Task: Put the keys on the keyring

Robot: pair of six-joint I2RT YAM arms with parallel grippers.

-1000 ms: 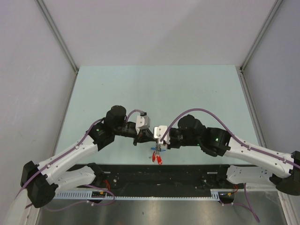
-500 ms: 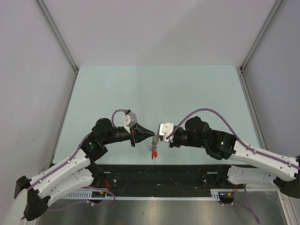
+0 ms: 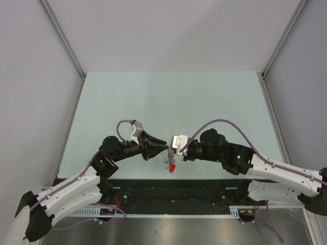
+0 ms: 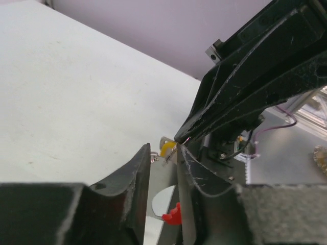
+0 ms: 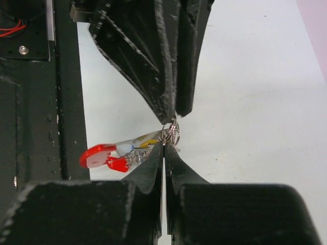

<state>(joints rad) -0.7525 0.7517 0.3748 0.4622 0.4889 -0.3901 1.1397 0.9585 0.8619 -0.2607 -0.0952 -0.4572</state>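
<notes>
Parted slightly since before were the left gripper's (image 4: 163,152) jaws. The keyring (image 5: 127,148) was gripped by the right gripper's (image 5: 164,147) closed jaws

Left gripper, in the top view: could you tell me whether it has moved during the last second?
Yes. The left gripper has swung its body back toward the left edge of the table, while its front end remains at the keyring.

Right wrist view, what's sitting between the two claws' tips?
The keyring: its metal ring sits between the left claw above and the right claw below, shown in the right wrist view.
</notes>
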